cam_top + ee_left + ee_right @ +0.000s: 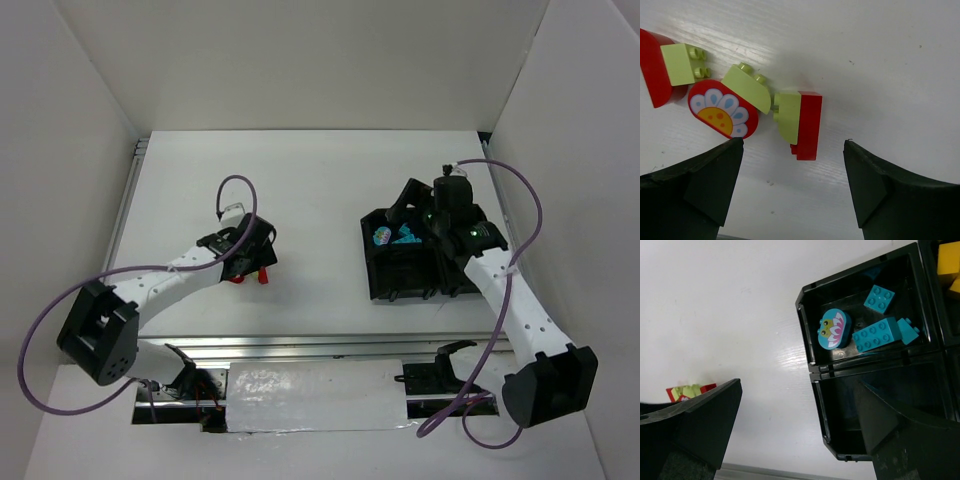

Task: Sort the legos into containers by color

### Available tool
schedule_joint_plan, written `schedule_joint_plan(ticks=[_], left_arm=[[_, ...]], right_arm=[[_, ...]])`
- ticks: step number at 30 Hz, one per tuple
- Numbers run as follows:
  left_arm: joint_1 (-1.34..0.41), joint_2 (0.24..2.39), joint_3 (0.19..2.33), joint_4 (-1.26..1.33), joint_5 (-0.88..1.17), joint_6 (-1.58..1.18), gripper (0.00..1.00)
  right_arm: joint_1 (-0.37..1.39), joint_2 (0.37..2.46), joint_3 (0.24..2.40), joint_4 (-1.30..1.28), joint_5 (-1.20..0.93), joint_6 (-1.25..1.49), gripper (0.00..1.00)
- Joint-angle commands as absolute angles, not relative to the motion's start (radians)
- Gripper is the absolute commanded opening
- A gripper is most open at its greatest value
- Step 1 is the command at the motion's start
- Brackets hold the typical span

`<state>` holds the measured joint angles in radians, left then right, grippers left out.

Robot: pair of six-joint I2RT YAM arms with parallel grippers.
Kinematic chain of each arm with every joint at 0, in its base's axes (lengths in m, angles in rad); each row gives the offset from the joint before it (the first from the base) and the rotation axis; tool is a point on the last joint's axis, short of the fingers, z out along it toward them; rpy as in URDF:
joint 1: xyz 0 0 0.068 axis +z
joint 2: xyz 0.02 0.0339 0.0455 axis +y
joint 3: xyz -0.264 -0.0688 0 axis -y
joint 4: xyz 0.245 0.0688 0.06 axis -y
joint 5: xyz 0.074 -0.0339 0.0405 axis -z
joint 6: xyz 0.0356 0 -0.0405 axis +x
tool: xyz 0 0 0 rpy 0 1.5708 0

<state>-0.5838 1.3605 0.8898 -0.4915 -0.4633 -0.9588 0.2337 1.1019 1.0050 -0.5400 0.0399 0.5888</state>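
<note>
Left claw [792,145], released, hovers over the red brick [810,120] mid-frame: descend and pinch next. Right claw [799,384] gapes above the tray [811,372].

- A robotics lab test cell: plain white panels [70,100] box in a white table [310,190] at left, back and right of the frame.
- Aluminium rails [300,345] cross the lower frame, where two robot arms [160,280] trailing purple cables [541,212] are bolted.

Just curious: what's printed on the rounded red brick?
The red brick bears a white-petalled flower, yellow-orange centre; best in left wrist view.
</note>
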Motion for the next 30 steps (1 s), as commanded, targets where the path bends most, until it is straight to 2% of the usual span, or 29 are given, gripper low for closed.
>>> schedule_joint_plan(ticks=[1,8,12,14,16,17,19,20,22,23,26,29,30], left_arm=[[-0.600,1.423,0.910,-0.440,-0.485,-1.020,0.94],[-0.611,1.583,0.937,-0.419,-0.503,-1.046,0.90],[-0.611,1.640,0.928,-0.368,-0.470,-1.035,0.78],[-0.612,1.654,0.930,-0.354,-0.462,-1.034,0.77],[-0.611,1.663,0.923,-0.342,-0.453,-1.029,0.71],[-0.611,1.664,0.922,-0.338,-0.449,-1.026,0.68],[-0.612,1.661,0.917,-0.324,-0.445,-1.019,0.53],[-0.611,1.657,0.916,-0.318,-0.443,-1.014,0.37],[-0.612,1.649,0.920,-0.311,-0.434,-0.994,0.16],[-0.617,1.637,0.922,-0.311,-0.433,-0.986,0.00],[-0.659,1.577,0.928,-0.293,-0.433,-0.911,0.00],[-0.797,1.447,0.878,-0.162,-0.469,-0.764,0.00],[-0.820,1.409,0.824,-0.047,-0.462,-0.668,0.00]], right_arm=[[0.241,1.065,0.997,-0.506,-0.021,0.551,1.00],[0.244,1.039,0.979,-0.503,-0.046,0.538,1.00],[0.250,1.028,0.983,-0.505,-0.057,0.538,1.00],[0.250,1.029,0.986,-0.505,-0.057,0.538,1.00],[0.253,1.029,0.988,-0.509,-0.060,0.537,1.00],[0.250,1.029,0.988,-0.509,-0.061,0.537,0.99],[0.253,1.028,0.986,-0.506,-0.061,0.537,1.00],[0.253,1.028,0.985,-0.503,-0.064,0.537,1.00],[0.253,1.034,0.980,-0.502,-0.071,0.538,1.00],[0.253,1.037,0.979,-0.494,-0.078,0.538,1.00],[0.253,1.045,0.970,-0.477,-0.142,0.538,1.00],[0.253,1.029,0.948,-0.445,-0.222,0.569,1.00],[0.253,1.022,0.934,-0.434,-0.268,0.578,1.00]])
